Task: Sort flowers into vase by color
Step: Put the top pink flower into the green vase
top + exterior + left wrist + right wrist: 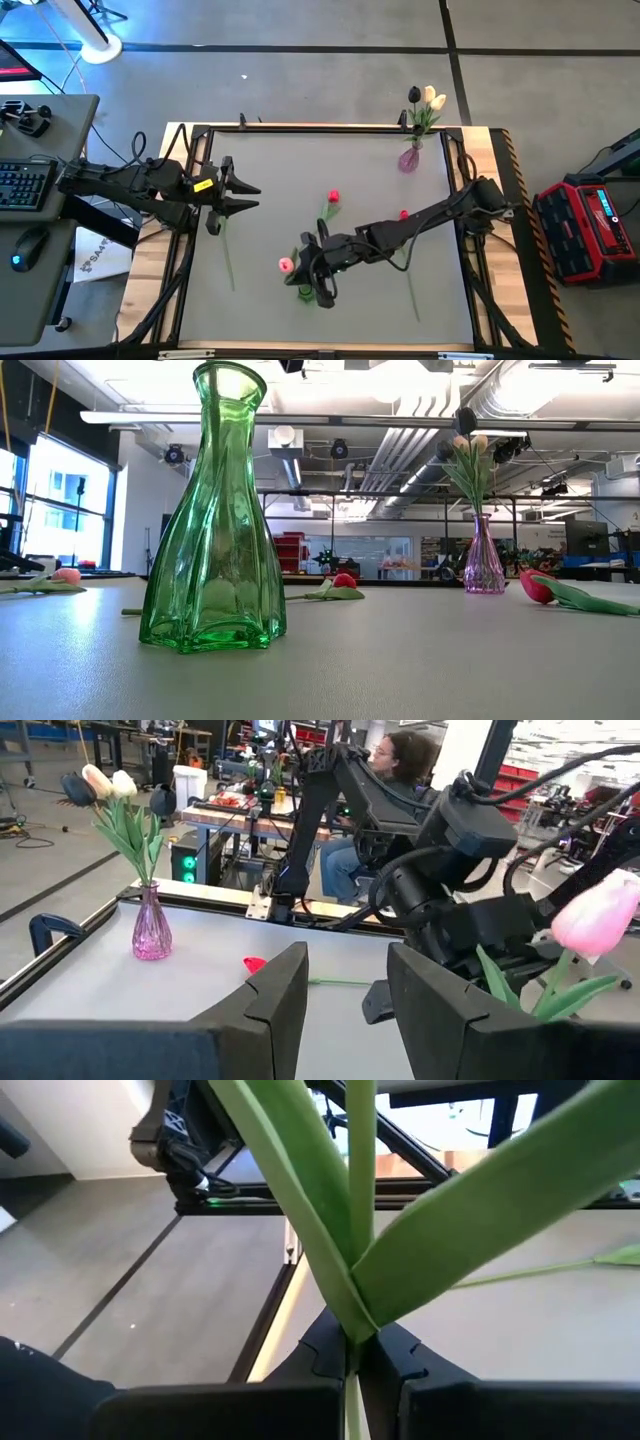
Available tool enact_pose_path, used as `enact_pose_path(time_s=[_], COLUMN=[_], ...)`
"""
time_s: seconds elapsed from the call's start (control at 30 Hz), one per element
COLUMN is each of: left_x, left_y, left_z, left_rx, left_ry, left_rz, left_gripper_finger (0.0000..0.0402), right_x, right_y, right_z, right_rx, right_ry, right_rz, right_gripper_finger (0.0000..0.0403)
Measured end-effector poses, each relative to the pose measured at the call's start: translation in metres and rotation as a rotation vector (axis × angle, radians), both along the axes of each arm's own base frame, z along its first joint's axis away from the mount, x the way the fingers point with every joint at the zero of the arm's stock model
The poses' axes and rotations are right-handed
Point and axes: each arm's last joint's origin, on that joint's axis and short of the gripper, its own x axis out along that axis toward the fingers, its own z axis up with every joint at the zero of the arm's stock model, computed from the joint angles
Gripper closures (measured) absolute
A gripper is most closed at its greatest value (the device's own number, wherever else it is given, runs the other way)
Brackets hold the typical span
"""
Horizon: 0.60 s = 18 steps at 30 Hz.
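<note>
Robotics lab/workshop; exposed ceiling ducts (400, 435), cluttered workbenches (225, 810), keyboard (22, 185) desk beside the rig table (300, 160).

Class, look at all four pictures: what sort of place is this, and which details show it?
Probably a robotics lab or workshop: bare ceiling pipes, workbenches crowded with equipment behind the table, and a keyboard beside it.

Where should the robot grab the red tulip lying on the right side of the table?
The red tulip lies flat on the table, its long thin stem bare, while the right arm crosses close by its head. So probably grip the stem midway, coming straight down from above and closing across it. The open left hand is free.
</note>
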Motion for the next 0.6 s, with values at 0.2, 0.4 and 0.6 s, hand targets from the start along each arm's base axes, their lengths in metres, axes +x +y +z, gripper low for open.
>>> enact_pose_path(time_s=[0.2,0.4,0.6], left_x=[0.0,0.0,0.0], left_y=[0.0,0.0,0.0], left_z=[0.0,0.0,0.0], left_rx=[0.0,0.0,0.0], left_ry=[0.0,0.0,0.0], left_rz=[0.0,0.0,0.0], left_gripper_finger=[0.0273,0.0273,0.0273], right_x=[-0.001,-0.003,-0.009], right_y=[0.001,0.003,0.012], right_z=[-0.001,-0.005,-0.009], right_rx=[-0.013,-0.042,-0.055], right_ry=[0.01,0.037,0.089], right_rz=[-0.008,0.01,0.031], right_gripper_finger=[0.0402,0.0392,0.032])
